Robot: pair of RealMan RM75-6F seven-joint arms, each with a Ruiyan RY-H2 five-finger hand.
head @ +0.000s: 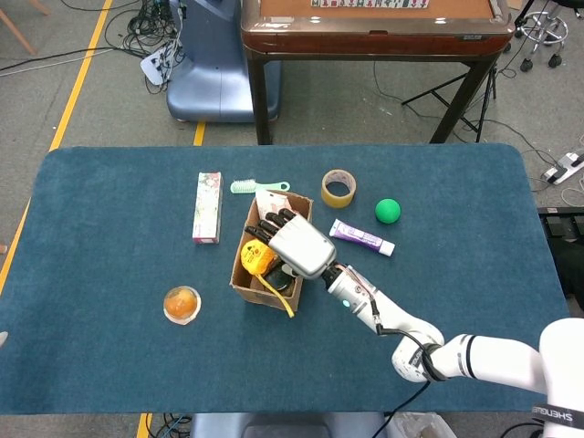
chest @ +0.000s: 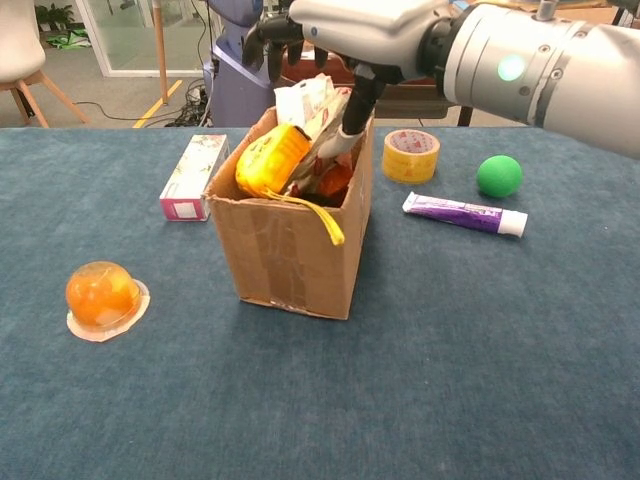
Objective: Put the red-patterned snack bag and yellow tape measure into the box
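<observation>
Nearly done — yellow tape measure (chest: 271,159) and red-patterned snack bag (chest: 318,110) inside box (chest: 290,250), right hand (chest: 345,25) above, grip unclear.

My right hand (chest: 345,25) sits above the box (chest: 290,250), fingers spread, none visibly closed on anything. Yellow tape measure (chest: 270,160) lies inside the box's near-left corner, strap over the front rim. Red-patterned snack bag (chest: 310,105) stands upright behind it.
</observation>
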